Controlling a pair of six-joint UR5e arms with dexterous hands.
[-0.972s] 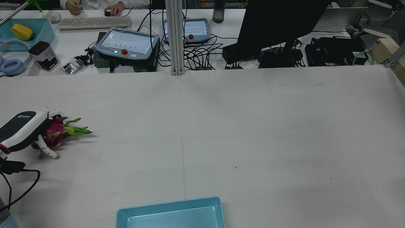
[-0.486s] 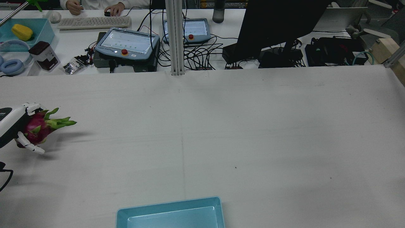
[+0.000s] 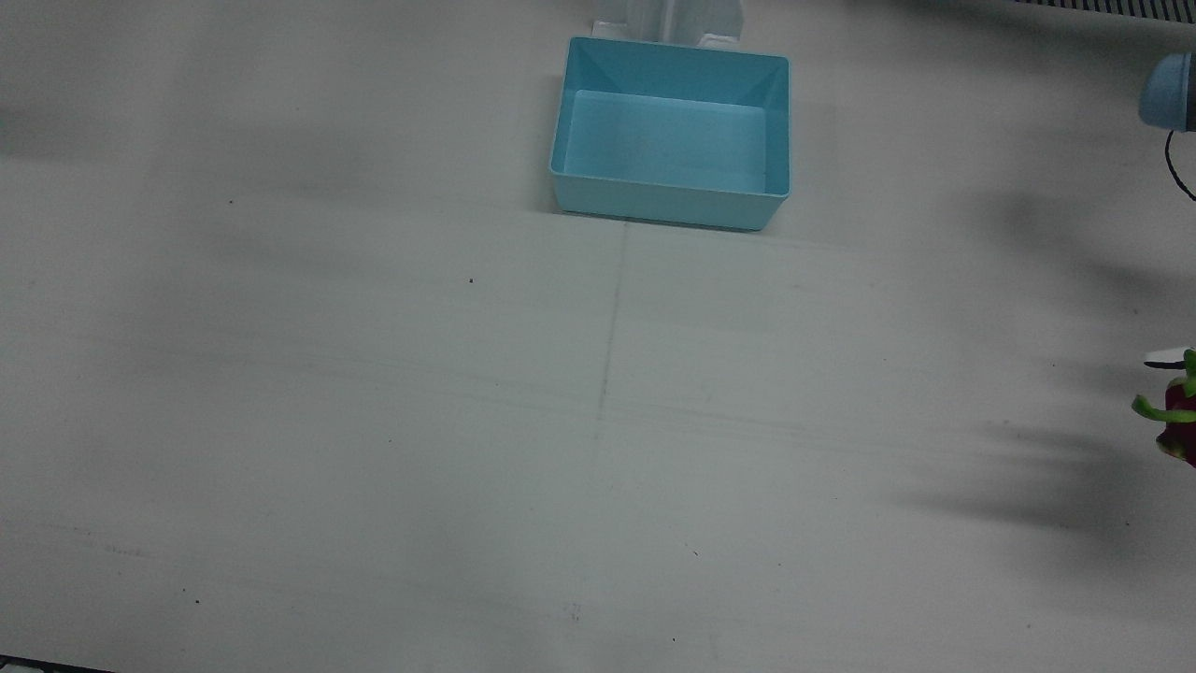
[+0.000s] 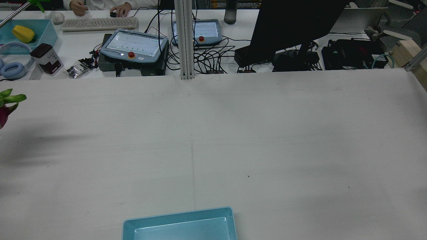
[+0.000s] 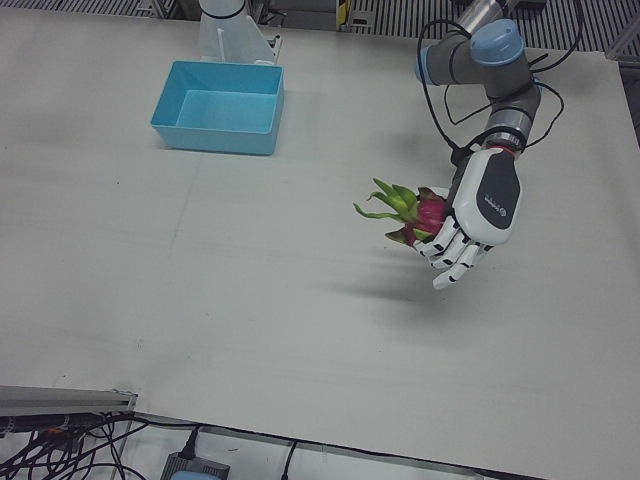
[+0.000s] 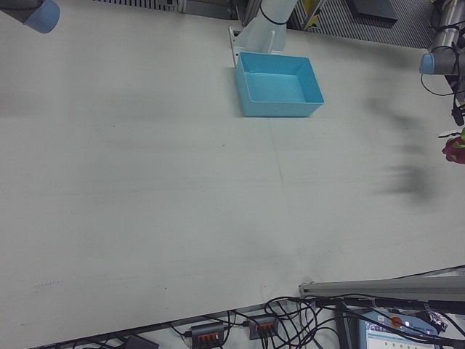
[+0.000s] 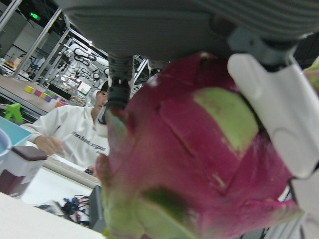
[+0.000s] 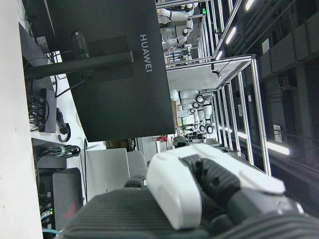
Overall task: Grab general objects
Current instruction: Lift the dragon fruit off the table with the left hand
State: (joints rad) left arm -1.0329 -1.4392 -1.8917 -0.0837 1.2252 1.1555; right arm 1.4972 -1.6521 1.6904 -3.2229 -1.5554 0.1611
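The left hand [image 5: 472, 222] has its fingers wrapped around a dragon fruit [image 5: 412, 213], holding it clear above the tabletop [image 5: 250, 290], green leaf tips pointing away from the palm; its shadow lies on the cloth below. Nothing stands between it and the blue bin [image 5: 220, 107], which sits well apart near the arm pedestals with nothing inside. The right hand [image 8: 209, 191] shows only in its own view; whether its fingers are spread or curled I cannot tell.
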